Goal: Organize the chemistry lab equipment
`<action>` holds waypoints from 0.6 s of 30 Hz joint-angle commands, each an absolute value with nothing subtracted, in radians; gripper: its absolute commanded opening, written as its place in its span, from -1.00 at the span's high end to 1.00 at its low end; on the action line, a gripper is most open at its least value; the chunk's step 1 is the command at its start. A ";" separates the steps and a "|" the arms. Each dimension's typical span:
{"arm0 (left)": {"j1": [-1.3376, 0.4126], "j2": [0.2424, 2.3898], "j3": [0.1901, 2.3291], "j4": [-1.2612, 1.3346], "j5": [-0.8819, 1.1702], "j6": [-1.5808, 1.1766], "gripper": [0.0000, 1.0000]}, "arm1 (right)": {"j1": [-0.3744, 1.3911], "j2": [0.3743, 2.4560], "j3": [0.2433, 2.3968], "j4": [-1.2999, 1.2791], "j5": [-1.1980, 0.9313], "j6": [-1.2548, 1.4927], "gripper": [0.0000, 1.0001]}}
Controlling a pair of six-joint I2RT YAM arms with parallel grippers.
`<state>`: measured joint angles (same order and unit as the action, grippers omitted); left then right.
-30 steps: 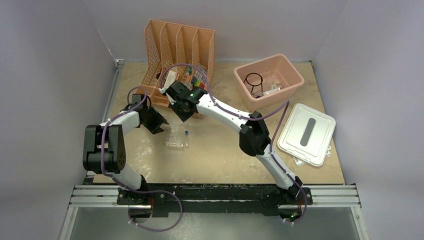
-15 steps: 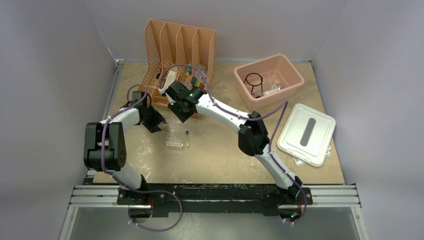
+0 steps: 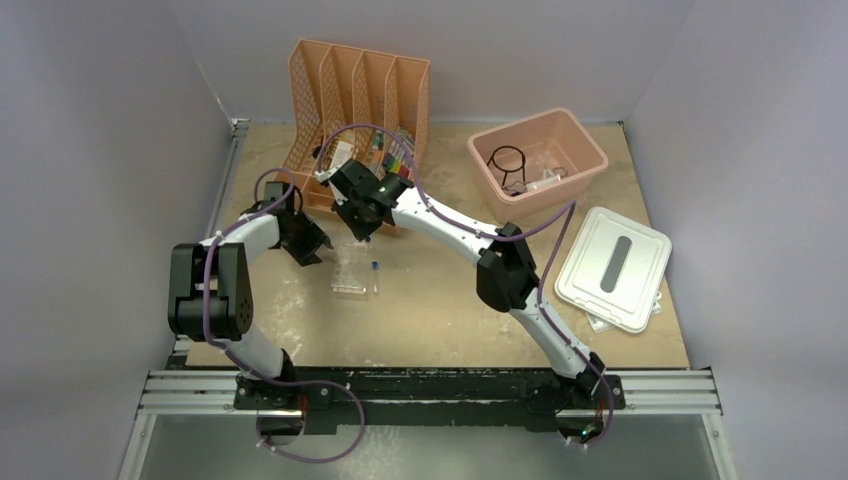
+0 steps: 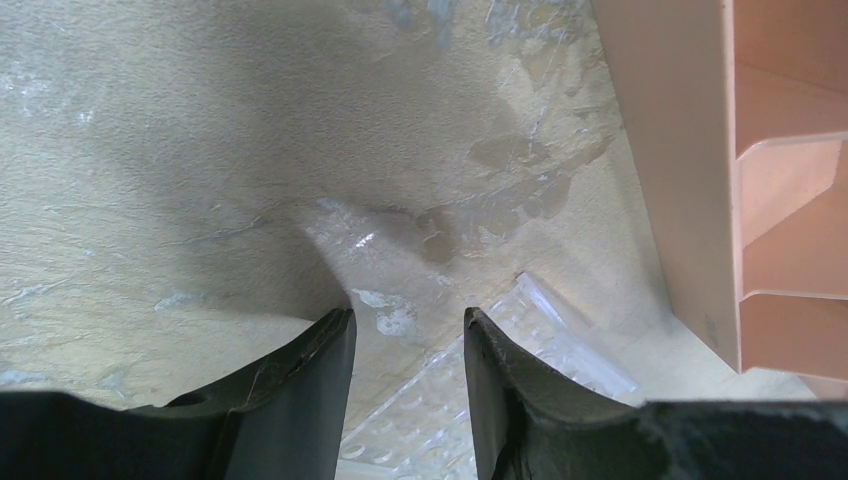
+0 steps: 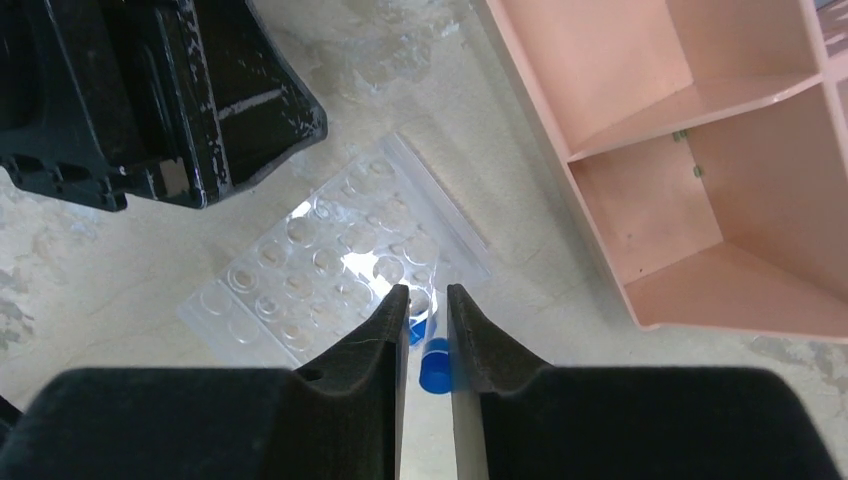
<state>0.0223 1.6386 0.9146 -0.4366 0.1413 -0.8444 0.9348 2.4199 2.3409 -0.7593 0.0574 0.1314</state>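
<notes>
A clear tube rack [image 3: 350,272] lies flat on the table, also seen in the right wrist view [image 5: 320,270]. A blue-capped tube [image 3: 374,270] lies along its right edge. My right gripper [image 3: 362,232] hangs just above the rack's far end, its jaws a narrow gap apart [image 5: 427,290]. Two blue caps [image 5: 435,365] show through that gap, the nearer one close to the right finger. My left gripper [image 3: 308,243] stands open [image 4: 408,315] left of the rack, holding nothing, with a rack corner [image 4: 560,340] beside its right finger. A black wire ring [image 3: 507,160] rests in the pink tub.
The peach file organizer [image 3: 355,95] stands at the back, close behind both grippers. The pink tub [image 3: 580,145] sits at the back right. Its white lid [image 3: 613,265] lies at the right edge of the table.
My right gripper has shifted slightly toward the far left. The left arm edged a little. The rack and the tube have stayed where they were.
</notes>
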 commanded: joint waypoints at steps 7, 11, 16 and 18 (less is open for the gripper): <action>0.026 1.596 0.955 -0.460 0.104 -0.803 0.11 | 0.908 2.352 2.347 -0.669 0.031 0.194 0.34; 0.026 1.589 0.969 -0.457 0.092 -0.799 0.07 | 0.888 2.198 2.187 -0.544 -0.054 0.246 0.04; 0.026 1.597 0.975 -0.449 0.094 -0.797 0.03 | 0.883 2.095 2.037 -0.502 -0.039 0.235 -0.05; 0.026 1.599 0.977 -0.445 0.095 -0.795 0.03 | 0.883 2.063 1.971 -0.492 -0.046 0.214 0.01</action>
